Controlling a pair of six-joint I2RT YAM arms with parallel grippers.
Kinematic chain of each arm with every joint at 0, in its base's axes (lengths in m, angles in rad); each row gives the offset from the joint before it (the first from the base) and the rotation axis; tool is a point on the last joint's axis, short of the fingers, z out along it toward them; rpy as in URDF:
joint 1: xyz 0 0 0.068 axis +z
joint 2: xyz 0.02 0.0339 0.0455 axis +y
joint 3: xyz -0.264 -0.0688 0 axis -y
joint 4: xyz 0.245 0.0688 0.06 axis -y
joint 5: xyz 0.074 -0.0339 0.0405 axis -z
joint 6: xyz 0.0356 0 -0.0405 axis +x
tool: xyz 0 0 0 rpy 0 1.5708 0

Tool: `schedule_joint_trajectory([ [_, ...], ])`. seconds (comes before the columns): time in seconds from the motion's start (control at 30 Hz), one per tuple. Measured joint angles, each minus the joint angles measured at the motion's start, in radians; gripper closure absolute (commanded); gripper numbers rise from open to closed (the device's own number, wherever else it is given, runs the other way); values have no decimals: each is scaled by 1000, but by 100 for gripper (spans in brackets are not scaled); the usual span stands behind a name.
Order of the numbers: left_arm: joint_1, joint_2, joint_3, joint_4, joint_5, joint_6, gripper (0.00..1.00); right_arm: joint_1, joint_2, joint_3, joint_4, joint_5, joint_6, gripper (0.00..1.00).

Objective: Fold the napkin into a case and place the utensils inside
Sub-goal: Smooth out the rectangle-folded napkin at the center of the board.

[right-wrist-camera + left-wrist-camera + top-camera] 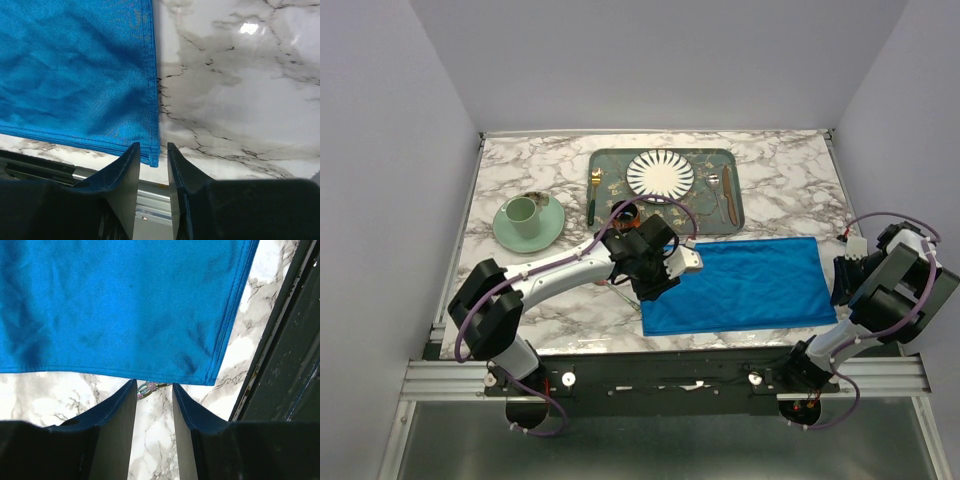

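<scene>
A white marbled counter (790, 180) sits boxed in by plain grey walls. The left fingers (117, 410) stand moderately apart and grip nothing. Between their tips lies a small iridescent piece of metal, probably the spoon (146, 389), peeping out at the hem of the napkin (125, 305). The right fingers (125, 170) are narrowly parted, straddling the napkin's 5 o'clock corner without pinching it.

The napkin lies flat as a wide, layered rectangle on the near right of the counter, at 5 o'clock from the tray (700, 160). It looks light, limp and slick, so the stacked layers would likely slide. A pinch at a corner through every layer seems the safest hold.

The left arm (550, 270) stretches low from its base toward 3 o'clock, with its wrist at the napkin's 9 o'clock edge. The right arm (890, 290) is folded tight, its elbow out past the counter's 3 o'clock side.
</scene>
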Motion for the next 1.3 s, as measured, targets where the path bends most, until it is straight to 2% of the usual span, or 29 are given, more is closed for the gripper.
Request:
schedule_joint_trajectory([
  [0.77,-6,-11,-2,-3,-14,-3,55,-19,42,-34,16,20,0,65],
  [0.87,-6,-11,-2,-3,-14,-5,55,-22,49,-34,16,23,-1,71],
  [1.17,-6,-11,-3,-3,-14,-5,55,-23,50,-32,1,18,-8,98],
  [1.3,-6,-11,-4,-2,-14,-5,55,-23,38,-24,-26,7,-9,99],
])
